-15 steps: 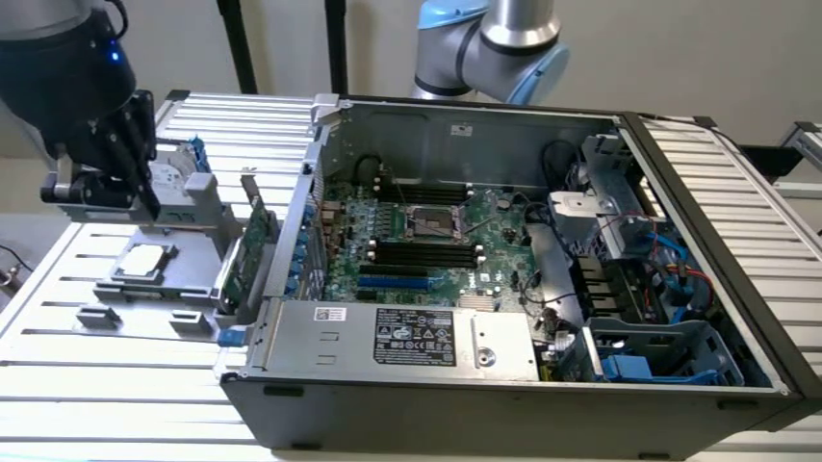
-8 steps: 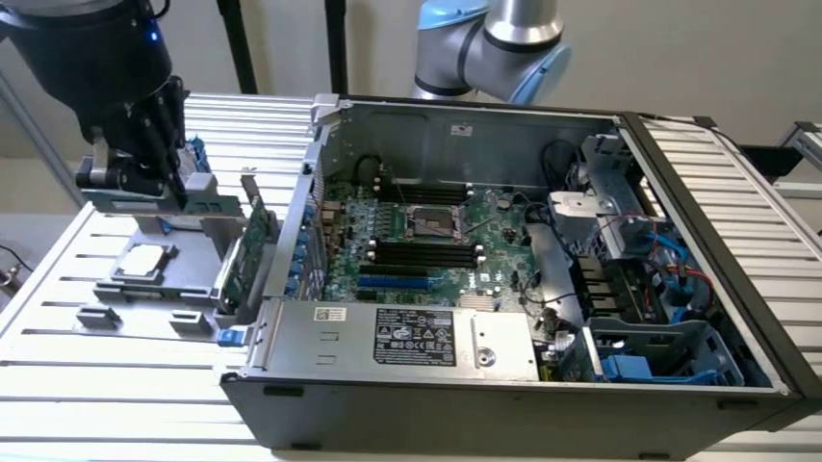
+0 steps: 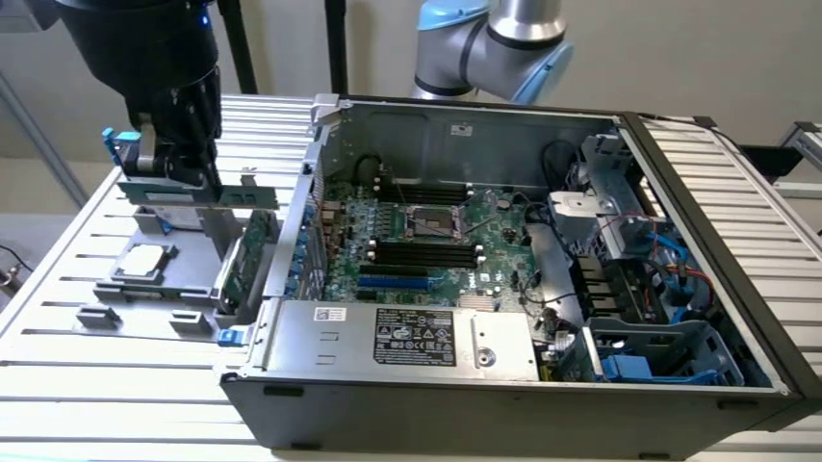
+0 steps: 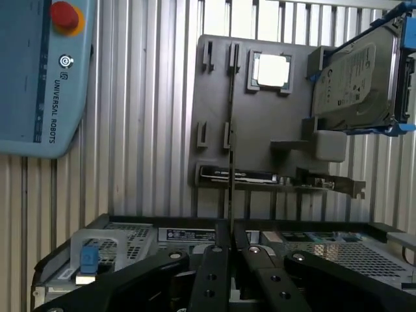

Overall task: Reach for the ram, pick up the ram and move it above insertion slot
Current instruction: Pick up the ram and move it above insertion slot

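Grey plastic holder tray (image 4: 273, 110) sat on the slatted surface (image 4: 149, 130) beside the open computer case (image 3: 514, 289). The gripper (image 4: 227, 250) hung over that tray, fingers (image 4: 214, 273) clamped together on the ram (image 4: 231, 130), seen edge-on as a thin dark strip. The hard drive (image 4: 354, 78) stood just beside it, CPU (image 4: 271, 69) nearby.

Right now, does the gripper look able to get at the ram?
Yes. The ram is already held in the gripper's fingers, above the grey holder; the hard drive sits off to one side.
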`<action>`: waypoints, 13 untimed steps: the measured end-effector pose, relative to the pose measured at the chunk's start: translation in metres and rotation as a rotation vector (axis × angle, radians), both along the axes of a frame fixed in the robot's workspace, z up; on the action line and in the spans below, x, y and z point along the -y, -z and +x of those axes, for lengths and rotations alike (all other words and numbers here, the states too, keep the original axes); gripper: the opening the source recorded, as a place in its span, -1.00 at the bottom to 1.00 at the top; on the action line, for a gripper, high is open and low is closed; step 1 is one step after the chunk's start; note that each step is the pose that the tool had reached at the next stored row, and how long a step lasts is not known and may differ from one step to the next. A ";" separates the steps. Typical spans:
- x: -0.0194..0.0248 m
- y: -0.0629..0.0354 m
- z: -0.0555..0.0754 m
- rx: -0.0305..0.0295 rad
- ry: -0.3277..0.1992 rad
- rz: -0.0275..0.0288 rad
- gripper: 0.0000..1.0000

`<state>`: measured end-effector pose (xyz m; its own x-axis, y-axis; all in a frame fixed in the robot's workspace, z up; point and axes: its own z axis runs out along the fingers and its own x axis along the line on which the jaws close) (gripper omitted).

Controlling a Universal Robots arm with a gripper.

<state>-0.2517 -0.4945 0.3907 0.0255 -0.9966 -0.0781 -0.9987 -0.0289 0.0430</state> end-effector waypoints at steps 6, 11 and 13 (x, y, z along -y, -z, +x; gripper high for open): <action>-0.0008 -0.0035 0.026 0.0000 0.000 0.0000 -0.73; -0.0011 -0.0053 0.048 0.0000 0.000 0.0000 -0.73; -0.0012 -0.0057 0.058 0.0000 0.000 0.0001 -0.73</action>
